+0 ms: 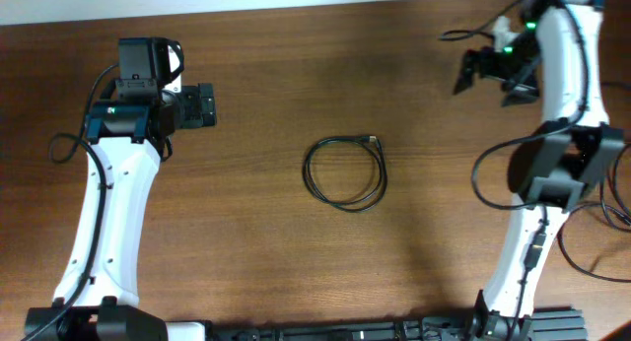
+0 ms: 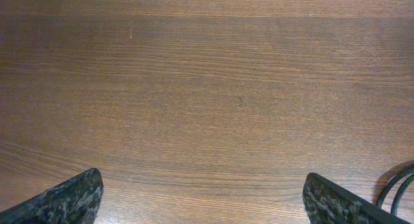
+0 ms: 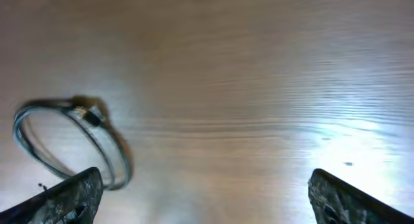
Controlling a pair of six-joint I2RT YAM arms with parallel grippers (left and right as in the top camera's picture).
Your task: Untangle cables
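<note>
Left arm: stretched to far left; left hand (image 1: pixel 211 106) wide open, empty. Right arm: elbow-bent, far right; right hand (image 1: pixel 491 83) wide open, empty.

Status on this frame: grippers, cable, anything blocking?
Left gripper open, empty. Right gripper open, empty. One black cable in a loose coil mid table, neither gripper touching it. Nothing in the way.
</note>
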